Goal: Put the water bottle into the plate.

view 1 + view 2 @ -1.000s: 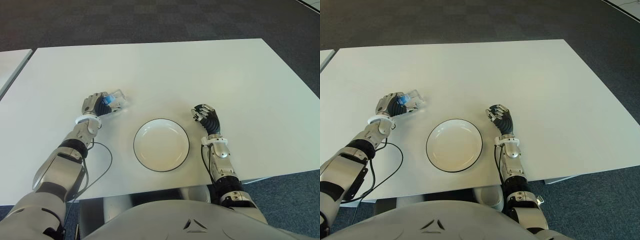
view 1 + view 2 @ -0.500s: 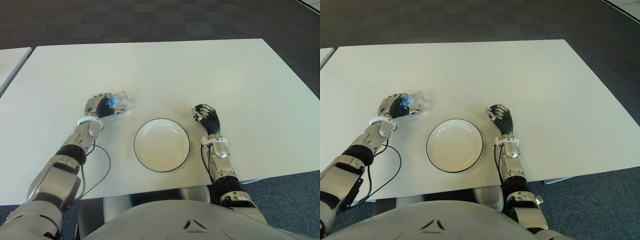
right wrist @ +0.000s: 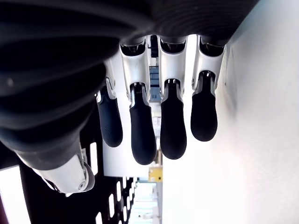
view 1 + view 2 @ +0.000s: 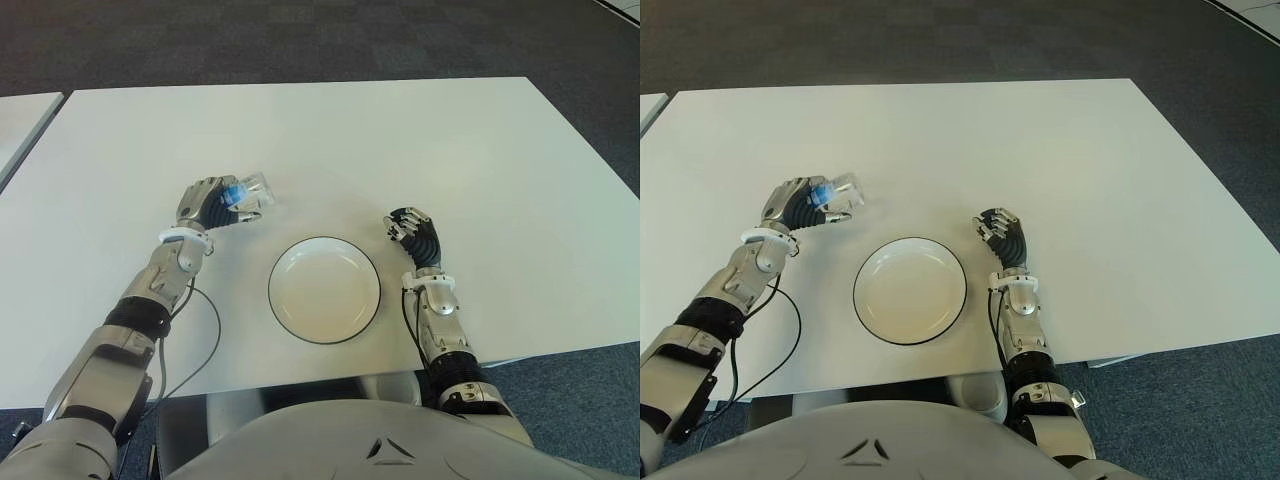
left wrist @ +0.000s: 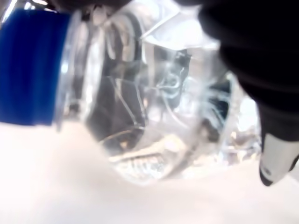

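Note:
A small clear water bottle [image 4: 252, 193] with a blue cap [image 5: 32, 65] is gripped in my left hand [image 4: 212, 201], lifted a little above the white table [image 4: 400, 140], to the upper left of the plate. The white plate with a dark rim [image 4: 324, 289] sits empty near the table's front edge, between my two hands. In the left wrist view the bottle [image 5: 154, 102] fills the picture, with dark fingers [image 5: 261, 74] curled over it. My right hand [image 4: 412, 234] shows just right of the plate, fingers curled, holding nothing.
A black cable [image 4: 195, 330] loops on the table beside my left forearm. A second white table's corner [image 4: 25, 125] shows at the far left. Dark carpet [image 4: 300, 40] lies beyond the far edge.
My left hand has risen and moved to the right and away from me with the bottle, closer to the plate. The right hand has not moved.

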Tool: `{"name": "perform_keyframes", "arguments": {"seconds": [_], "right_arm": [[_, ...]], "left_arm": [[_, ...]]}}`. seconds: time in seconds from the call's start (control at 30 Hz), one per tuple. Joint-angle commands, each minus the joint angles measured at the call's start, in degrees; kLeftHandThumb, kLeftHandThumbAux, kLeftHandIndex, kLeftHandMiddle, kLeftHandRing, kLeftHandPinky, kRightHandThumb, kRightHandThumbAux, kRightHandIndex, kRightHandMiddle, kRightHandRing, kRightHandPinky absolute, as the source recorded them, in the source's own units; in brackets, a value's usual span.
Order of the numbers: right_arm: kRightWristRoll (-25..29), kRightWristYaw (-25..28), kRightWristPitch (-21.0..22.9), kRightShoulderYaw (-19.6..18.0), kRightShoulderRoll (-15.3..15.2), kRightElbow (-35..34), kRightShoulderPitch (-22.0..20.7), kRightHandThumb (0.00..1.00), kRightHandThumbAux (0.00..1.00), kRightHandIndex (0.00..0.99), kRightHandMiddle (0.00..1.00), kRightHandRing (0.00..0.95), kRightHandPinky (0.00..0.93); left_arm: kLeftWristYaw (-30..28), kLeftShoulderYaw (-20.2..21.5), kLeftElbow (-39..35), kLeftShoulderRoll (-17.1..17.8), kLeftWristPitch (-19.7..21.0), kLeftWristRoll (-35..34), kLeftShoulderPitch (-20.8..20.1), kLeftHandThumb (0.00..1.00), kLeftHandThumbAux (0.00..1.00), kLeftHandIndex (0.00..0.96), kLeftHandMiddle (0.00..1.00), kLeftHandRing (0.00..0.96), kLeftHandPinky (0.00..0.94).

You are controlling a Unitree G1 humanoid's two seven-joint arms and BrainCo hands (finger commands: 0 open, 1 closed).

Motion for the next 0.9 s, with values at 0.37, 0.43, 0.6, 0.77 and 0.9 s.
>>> {"name": "perform_keyframes", "arguments": {"seconds": [0.37,0.43,0.6,0.77,0.9], "right_arm": [[-0.18,-0.09,1.1,0.21,0.19,1.22,1.11,0.706,0.729,0.432,0.595,0.604,0.619],[-0.38,-0.26,1.02,0.29,0.17,1.15,1.18,0.706,0.729,0.432,0.595,0.605,0.619],[-0.71,-0.4,0.92,0.43,-0.04,1.13,1.15,0.706,0.728,0.432,0.595,0.607,0.617],[-0.57,-0.21,0.96,0.47,-0.13,1.38,1.0,0.706,0.728,0.432,0.598,0.606,0.616],[-0.47,-0.12,0.9,0.47,-0.11,1.65,0.86,0.706,0.728,0.432,0.599,0.607,0.619]], "left_arm": [[-3.87,4.52,-19.95,-2.05,0.14,-1.07,4.62,0.851,0.671,0.394,0.527,0.848,0.733],[-4.52,4.76,-22.41,-2.58,0.18,-1.35,5.2,0.851,0.671,0.394,0.527,0.849,0.709],[-3.81,3.7,-33.32,-6.06,-0.85,1.03,8.91,0.852,0.669,0.396,0.527,0.857,0.772],[-5.26,2.65,-36.92,-7.08,-1.44,2.92,10.67,0.853,0.668,0.399,0.53,0.86,0.793],[-6.75,1.34,-39.58,-7.53,-1.58,4.69,12.16,0.854,0.667,0.4,0.535,0.861,0.801]]}}
